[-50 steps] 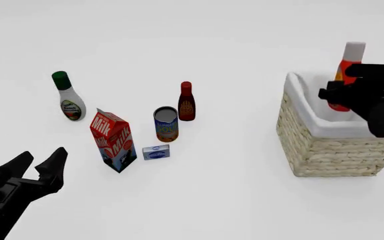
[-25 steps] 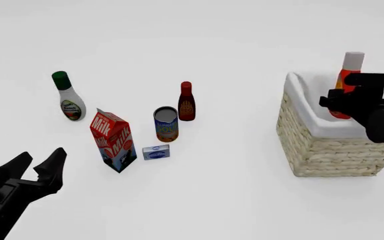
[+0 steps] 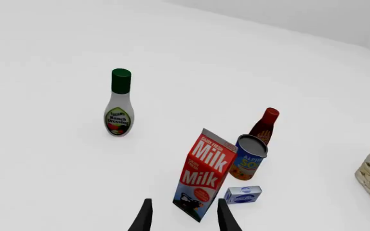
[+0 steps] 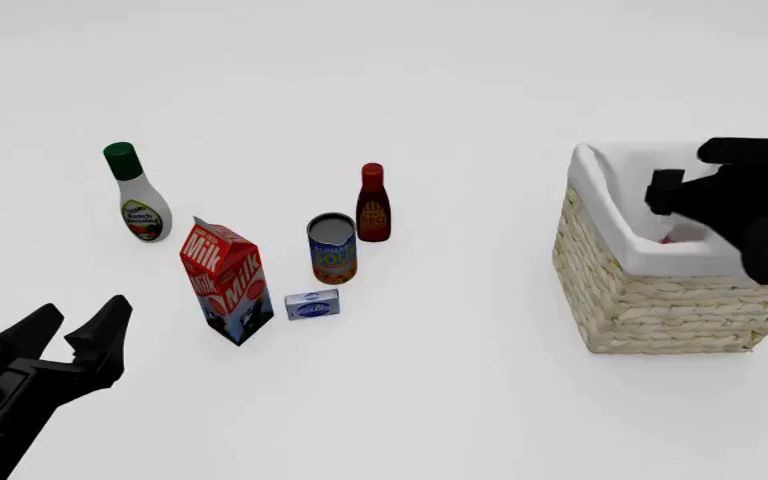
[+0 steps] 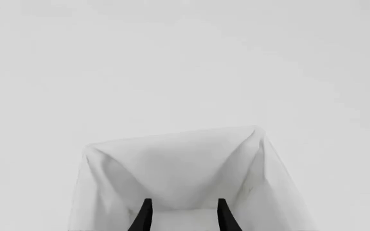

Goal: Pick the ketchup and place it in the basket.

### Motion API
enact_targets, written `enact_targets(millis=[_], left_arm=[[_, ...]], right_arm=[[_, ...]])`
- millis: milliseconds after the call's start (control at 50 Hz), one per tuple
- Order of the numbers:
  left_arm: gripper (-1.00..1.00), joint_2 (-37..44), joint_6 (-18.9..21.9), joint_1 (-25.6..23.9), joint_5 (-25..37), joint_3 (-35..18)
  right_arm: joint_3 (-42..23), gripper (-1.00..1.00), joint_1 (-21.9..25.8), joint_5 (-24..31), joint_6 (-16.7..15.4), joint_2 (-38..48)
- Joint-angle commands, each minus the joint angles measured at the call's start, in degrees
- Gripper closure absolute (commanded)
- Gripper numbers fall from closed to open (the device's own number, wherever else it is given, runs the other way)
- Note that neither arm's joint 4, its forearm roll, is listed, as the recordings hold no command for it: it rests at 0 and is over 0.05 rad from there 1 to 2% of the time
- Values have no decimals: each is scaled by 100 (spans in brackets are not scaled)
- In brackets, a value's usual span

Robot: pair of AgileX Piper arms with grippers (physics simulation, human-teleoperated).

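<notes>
The basket [image 4: 651, 300] stands at the right of the table, and its white lining [image 5: 178, 163] shows in the lower part of the right wrist view. Of the ketchup only a small red patch [image 4: 668, 239] shows, low inside the basket behind the right arm; it is out of the wrist views. My right gripper [image 4: 674, 195] hovers over the basket's opening, open and empty [image 5: 181, 214]. My left gripper [image 4: 81, 318] is open and empty at the near left, short of the milk carton [image 3: 181, 214].
A milk carton [image 4: 228, 283], a soup can [image 4: 332, 249], a small blue-and-white box [image 4: 312, 305], a dark-red bottle [image 4: 372, 203] and a white bottle with a green cap [image 4: 136, 192] stand left of centre.
The ketchup left my right gripper and dropped from above the rim down into the basket. The right gripper stayed over the basket. The left arm has not moved.
</notes>
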Motion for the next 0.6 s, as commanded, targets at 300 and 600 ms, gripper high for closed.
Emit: enact_targets(millis=[300,600], left_arm=[[-100,-110,-38,-7,60,9],[-100,-287,-72,-38,107,69]], right_arm=[[278,-100,322,444,167,-1321],[1102,-100,397,230,544,-2212]])
